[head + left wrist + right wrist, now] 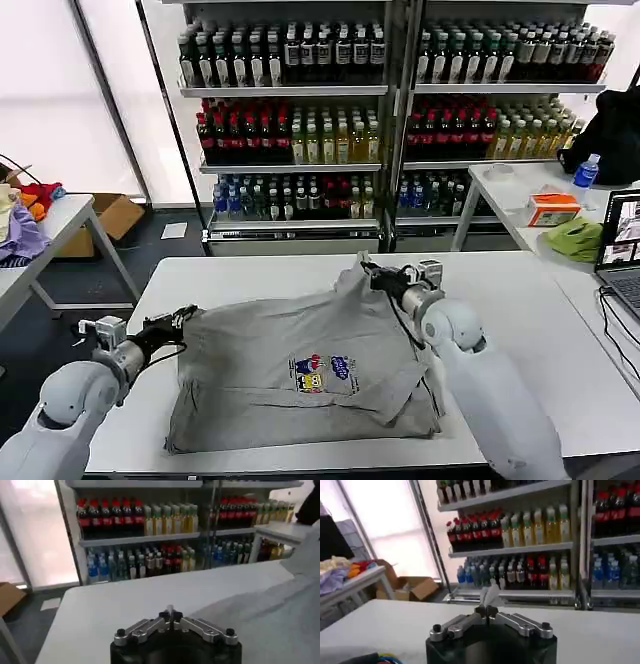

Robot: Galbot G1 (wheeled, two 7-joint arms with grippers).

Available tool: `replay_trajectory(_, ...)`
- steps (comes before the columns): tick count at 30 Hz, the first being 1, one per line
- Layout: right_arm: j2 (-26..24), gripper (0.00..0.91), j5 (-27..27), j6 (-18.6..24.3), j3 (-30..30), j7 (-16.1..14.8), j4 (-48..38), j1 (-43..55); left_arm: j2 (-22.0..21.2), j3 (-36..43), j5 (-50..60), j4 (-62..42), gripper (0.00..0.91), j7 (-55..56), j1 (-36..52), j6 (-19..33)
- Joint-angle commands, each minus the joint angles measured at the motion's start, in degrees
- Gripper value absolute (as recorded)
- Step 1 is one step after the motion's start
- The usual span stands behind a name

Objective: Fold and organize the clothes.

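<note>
A grey short-sleeved shirt [300, 350] lies spread on the white table [250, 275], its small multicoloured print [322, 372] facing up. My left gripper [186, 317] is at the shirt's left edge, low over the table. In the left wrist view it [170, 614] is shut with a thin sliver of cloth between the tips, and the shirt [280, 620] spreads beside it. My right gripper [370, 272] is at the far edge, shut on a raised peak of the shirt. In the right wrist view a pale tuft of shirt fabric [492, 594] sticks out of that gripper [486, 611].
Shelves of bottles [300, 130] stand behind the table. A side table on the left carries lilac, orange and red fabrics [22, 225]. On the right table are a laptop [620, 250], a lime-green cloth [575, 238] and an orange box [552, 208]. A cardboard box [112, 215] sits on the floor.
</note>
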State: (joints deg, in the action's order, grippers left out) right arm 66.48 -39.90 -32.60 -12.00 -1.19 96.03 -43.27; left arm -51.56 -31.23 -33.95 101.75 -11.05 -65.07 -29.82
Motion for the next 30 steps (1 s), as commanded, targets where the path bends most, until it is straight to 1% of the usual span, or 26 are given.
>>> replay_trajectory(1, -6.4, 0.0, -3.5, 0.0, -6.7, 1.7, 15.5, -16.8, 1.2, -6.2, -0.2, 9.9, 0.01, 1.0, -12.6, -0.8)
replay_trajectory(4, -6.7, 0.0, -2.7, 0.0, -8.2, 2.2, 18.7, -21.7, 1.6, -7.7, -0.1, 10.9, 0.01, 1.0, -15.8, -1.0)
replay_trajectory(10, -5.3, 0.0, -2.2, -0.3, -12.0, 3.6, 22.6, -29.6, 2.0, -10.0, 1.1, 10.7, 0.01, 1.0, -20.4, -0.2)
replay_trajectory(12, -4.7, 0.0, -4.6, -0.5, -12.6, 3.9, 24.9, -34.4, 1.9, -9.9, 3.6, 10.7, 0.01, 1.4, -22.2, 1.8)
replay_trajectory(13, -4.2, 0.0, -3.6, -0.5, -12.4, 4.2, 26.2, -36.8, 1.8, -9.7, 4.7, 10.9, 0.01, 1.2, -23.4, 2.8)
replay_trajectory(14, -3.5, 0.0, -0.7, -0.4, -12.3, 3.6, 26.8, -39.3, 1.6, -9.2, 5.3, 11.3, 0.01, 1.4, -24.3, 3.3)
replay_trajectory(15, -2.4, 0.0, 0.4, -0.5, -12.4, 3.5, 27.2, -41.1, 1.1, -8.8, 6.6, 12.0, 0.01, 1.6, -25.1, 3.3)
replay_trajectory(17, -2.3, 0.0, 2.5, -0.4, -11.3, 3.4, 26.9, -43.5, 0.3, -8.1, 9.5, 12.6, 0.01, 1.4, -26.5, 3.9)
replay_trajectory(18, -2.3, 0.0, 4.3, -0.1, -10.9, 3.0, 26.5, -44.1, 0.0, -7.9, 10.4, 13.0, 0.161, 1.4, -27.1, 3.8)
replay_trajectory(19, -2.4, 0.0, 5.1, 0.2, -10.6, 3.1, 26.2, -44.4, -0.1, -8.0, 11.0, 13.1, 0.443, 1.3, -27.5, 3.7)
replay_trajectory(20, -2.4, 0.0, 5.6, 0.3, -10.5, 3.2, 25.9, -44.3, -0.2, -8.1, 11.4, 13.4, 0.766, 1.3, -27.6, 3.5)
replay_trajectory(21, -2.6, 0.0, 5.7, 0.3, -10.5, 3.2, 25.9, -43.9, -0.3, -8.3, 11.6, 13.6, 0.907, 1.4, -27.8, 3.4)
replay_trajectory(22, -3.0, 0.242, 5.9, 0.5, -10.6, 2.8, 26.1, -43.5, -0.3, -8.7, 11.5, 13.8, 0.907, 1.4, -27.8, 3.3)
replay_trajectory(23, -3.4, 0.907, 6.1, 1.3, -10.7, 2.5, 26.3, -42.8, -0.2, -9.0, 11.5, 13.9, 0.907, 1.4, -27.8, 2.6)
replay_trajectory(26, -4.7, 0.907, 6.0, 3.5, -12.5, 1.3, 26.9, -41.2, -0.3, -11.4, 11.4, 15.5, 0.907, 2.0, -27.7, 0.1)
replay_trajectory(29, -6.5, 0.907, 6.2, 8.4, -15.5, -1.1, 27.2, -40.2, -0.6, -15.4, 11.2, 17.6, 0.907, 2.4, -28.7, -1.2)
replay_trajectory(30, -7.1, 0.907, 7.0, 11.4, -16.9, -1.8, 27.0, -40.0, -0.7, -16.2, 11.3, 18.2, 0.907, 2.8, -29.1, -1.2)
